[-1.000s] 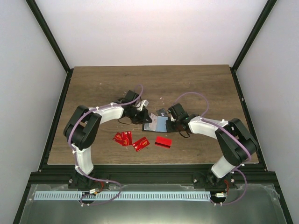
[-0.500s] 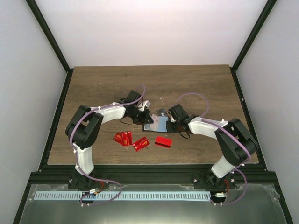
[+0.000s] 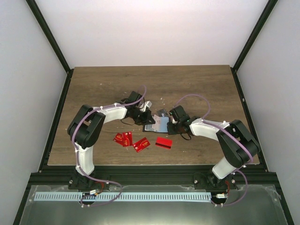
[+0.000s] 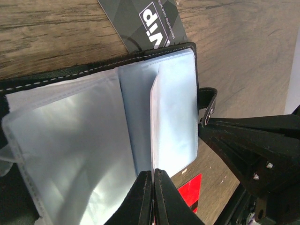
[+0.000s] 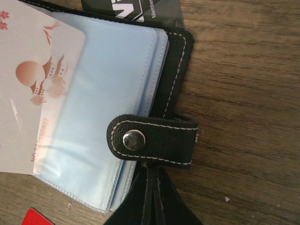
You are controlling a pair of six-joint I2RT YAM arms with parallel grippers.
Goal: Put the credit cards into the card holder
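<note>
The black card holder (image 3: 157, 124) lies open at the table's middle, its clear sleeves (image 4: 84, 140) showing. My left gripper (image 4: 153, 176) is shut on the white card (image 4: 153, 117), held edge-on over the sleeves. In the right wrist view the white card (image 5: 33, 84) bears a pink picture and overlaps the sleeves (image 5: 112, 89); I cannot tell if it is inside one. My right gripper (image 5: 152, 187) is shut on the holder's edge under its snap strap (image 5: 154, 140). The dark grey card (image 4: 150, 18) lies partly under the holder's far edge. Four red cards (image 3: 123, 138) (image 3: 141, 144) (image 3: 163, 142) lie in front.
Both arms meet over the holder, the left gripper (image 3: 143, 117) and the right gripper (image 3: 174, 124) close together. The right arm's black body (image 4: 253, 154) fills the right of the left wrist view. A black frame (image 3: 61, 108) borders the wooden table.
My left gripper has shifted slightly right, toward the holder, with the white card. The right arm and the red cards have not moved.
</note>
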